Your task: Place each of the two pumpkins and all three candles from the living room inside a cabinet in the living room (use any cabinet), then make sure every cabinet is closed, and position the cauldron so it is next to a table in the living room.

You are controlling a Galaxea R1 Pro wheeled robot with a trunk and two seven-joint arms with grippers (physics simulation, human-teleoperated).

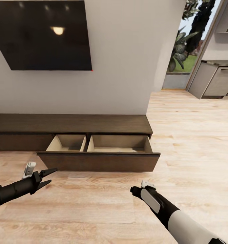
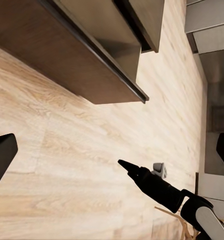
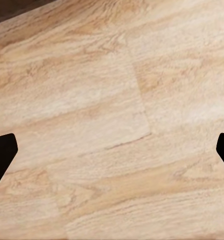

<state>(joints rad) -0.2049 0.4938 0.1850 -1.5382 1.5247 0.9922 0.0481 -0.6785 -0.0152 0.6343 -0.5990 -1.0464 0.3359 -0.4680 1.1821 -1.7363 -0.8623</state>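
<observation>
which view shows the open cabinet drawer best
The head view: the cabinet shows whole, drawer pulled out, pale interior visible. The left wrist view catches only the drawer's front corner; the right wrist view just a dark strip at the edge.

Right end effector (image 3: 112,150) fingers (image 3: 2,155) spread wide over wood floor (image 3: 112,100)
</observation>
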